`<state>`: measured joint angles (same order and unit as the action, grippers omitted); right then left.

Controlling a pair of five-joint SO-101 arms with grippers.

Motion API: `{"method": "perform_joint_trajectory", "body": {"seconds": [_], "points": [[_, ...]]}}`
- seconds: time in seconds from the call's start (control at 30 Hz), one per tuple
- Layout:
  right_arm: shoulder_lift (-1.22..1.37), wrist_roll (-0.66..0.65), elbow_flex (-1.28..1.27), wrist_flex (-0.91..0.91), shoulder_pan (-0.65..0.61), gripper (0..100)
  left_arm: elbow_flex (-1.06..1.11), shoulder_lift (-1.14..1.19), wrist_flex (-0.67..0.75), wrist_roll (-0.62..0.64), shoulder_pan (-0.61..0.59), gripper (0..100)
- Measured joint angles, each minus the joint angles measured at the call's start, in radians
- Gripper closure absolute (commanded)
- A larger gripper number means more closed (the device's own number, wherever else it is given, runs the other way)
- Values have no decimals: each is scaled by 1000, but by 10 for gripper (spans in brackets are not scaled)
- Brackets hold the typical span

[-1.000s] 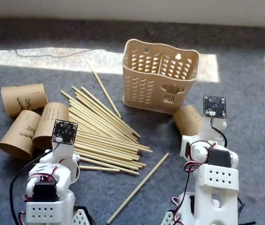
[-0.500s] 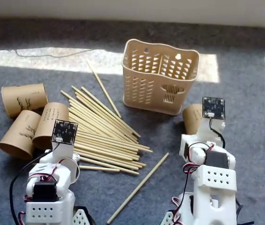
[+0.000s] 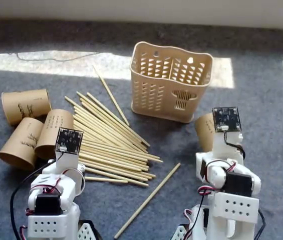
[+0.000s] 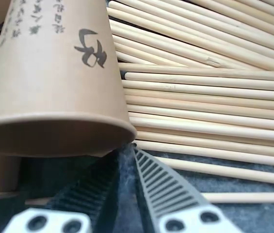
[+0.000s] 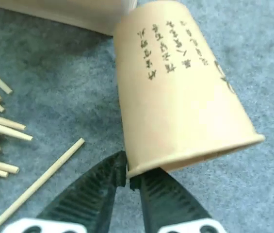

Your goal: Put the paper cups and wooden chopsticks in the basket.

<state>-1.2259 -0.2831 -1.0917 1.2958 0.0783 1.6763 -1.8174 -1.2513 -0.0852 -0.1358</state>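
- Pinching the rim of a tan printed paper cup [image 5: 175,87], the right gripper [image 5: 128,178] has its black ribbed jaws closed on the cup's edge.
- That cup is just beside the near corner of the cream perforated plastic basket [image 3: 171,82].
- The left gripper [image 4: 128,155] is low over the grey carpet [image 3: 261,115], its jaws almost together and holding nothing, with the tips at the rim of a second tan cup [image 4: 54,73].
- Pale wooden chopsticks [image 3: 111,140] lie fanned between the basket and three tan paper cups [image 3: 25,106] on their sides.
- One stray chopstick [image 3: 147,200] lies between the arms.
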Motion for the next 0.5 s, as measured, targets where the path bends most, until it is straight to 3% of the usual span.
{"method": "perform_joint_trajectory", "body": {"seconds": [0.5], "points": [[-103, -261, 232, 354, 6, 992, 0, 0, 0, 0, 0, 995]]}}
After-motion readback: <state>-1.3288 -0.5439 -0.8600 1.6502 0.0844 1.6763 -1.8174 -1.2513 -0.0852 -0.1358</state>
